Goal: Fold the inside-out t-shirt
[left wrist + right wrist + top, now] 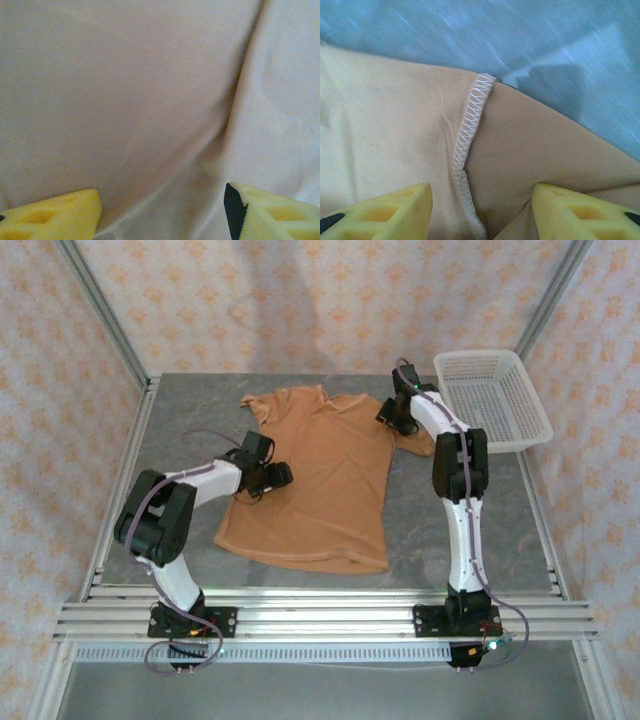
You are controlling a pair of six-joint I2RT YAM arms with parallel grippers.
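The top camera looks down from high above the near edge, far off, taking in the whole table and t-shirt. Each wrist camera sits just behind its pincer, facing out past the fingertips at very close range. Ahead of the left pincer is plain cloth. Ahead of the right pincer is a white seam, with table beyond. All three views share the t-shirt.

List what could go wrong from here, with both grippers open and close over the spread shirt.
1. The right gripper straddles the white stitched seam near the sleeve of the t-shirt. Closing there may catch only the ridge or one layer, so the cloth could slip.
2. The left gripper faces plain cloth with no edge between its fingers. It may bunch the fabric and wrinkle the fold.
3. The white basket sits near the right arm, and a wide swing might nudge it.
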